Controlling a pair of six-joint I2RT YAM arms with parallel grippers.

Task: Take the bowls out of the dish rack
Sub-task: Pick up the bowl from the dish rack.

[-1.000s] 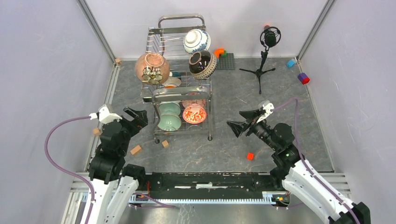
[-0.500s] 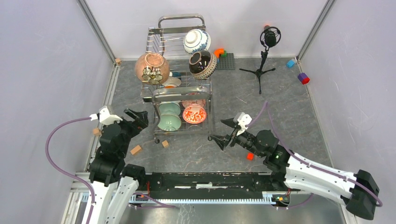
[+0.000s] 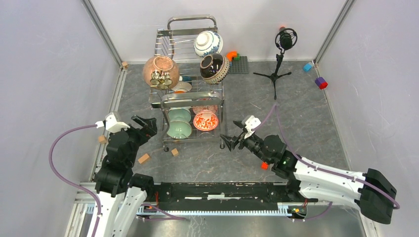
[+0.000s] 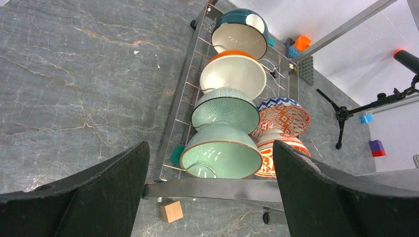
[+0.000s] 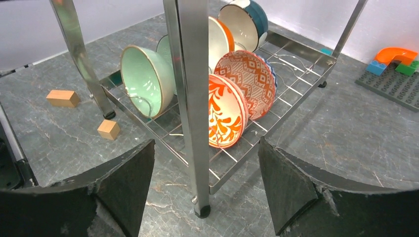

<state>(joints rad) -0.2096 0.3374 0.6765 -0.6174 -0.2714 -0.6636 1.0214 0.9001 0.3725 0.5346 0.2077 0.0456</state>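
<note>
Your left gripper (image 3: 144,126) hangs just left of the dish rack (image 3: 192,95), its fingers spread wide and holding nothing. It is near the rack's lower tier but not touching it. Two wooden blocks (image 3: 144,158) lie on the table below it, close to the rack's near left foot.

The rack stands in the middle of the table with every bowl in it. On the upper tier you have a brown bowl (image 3: 160,71) at the left, a blue-and-white bowl (image 3: 208,43) at the back and a dark bowl (image 3: 214,68) with a patterned rim in front of that. On the lower tier, two pale green bowls (image 4: 221,155) stand on edge in the left row, with a white bowl with an orange rim (image 4: 232,74) behind them. The red-and-white bowl (image 5: 225,111) stands at the front of the right row.

Your right gripper (image 3: 232,134) sits just beside the rack's near right corner, fingers wide apart and empty. In its wrist view, the corner post (image 5: 190,98) shows in the gap between them, untouched. A red block (image 3: 264,165) lies beside that arm, and the microphone stand (image 3: 279,64) is well behind it.
</note>
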